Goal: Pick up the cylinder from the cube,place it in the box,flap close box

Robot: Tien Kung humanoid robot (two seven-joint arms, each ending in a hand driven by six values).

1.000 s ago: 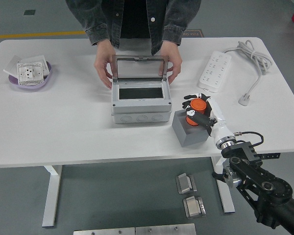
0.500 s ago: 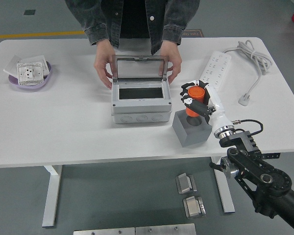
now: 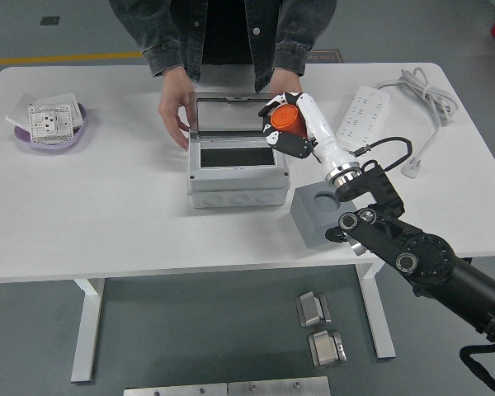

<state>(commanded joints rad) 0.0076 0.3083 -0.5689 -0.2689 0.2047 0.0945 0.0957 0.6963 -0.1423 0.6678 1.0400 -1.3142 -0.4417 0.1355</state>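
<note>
My right hand (image 3: 285, 130) is shut on the orange cylinder (image 3: 285, 120) and holds it in the air over the right end of the open grey box (image 3: 237, 175). The box's clear lid (image 3: 234, 114) stands upright at the back. The grey cube (image 3: 322, 214) sits on the table right of the box, its round socket empty. A person at the far side holds the box's lid with both hands; the left one (image 3: 172, 109) shows clearly, the other is partly hidden behind my hand. My left arm is out of view.
A white power strip (image 3: 362, 120) with a coiled cable (image 3: 425, 103) lies at the back right. A purple dish (image 3: 51, 132) holding a white socket plate sits at the far left. The white table (image 3: 107, 214) has bare surface in front of the box.
My right hand has lifted the orange cylinder out of the cube's socket and carried it up and left, to above the box's right end. The person's hands stay on the lid.
</note>
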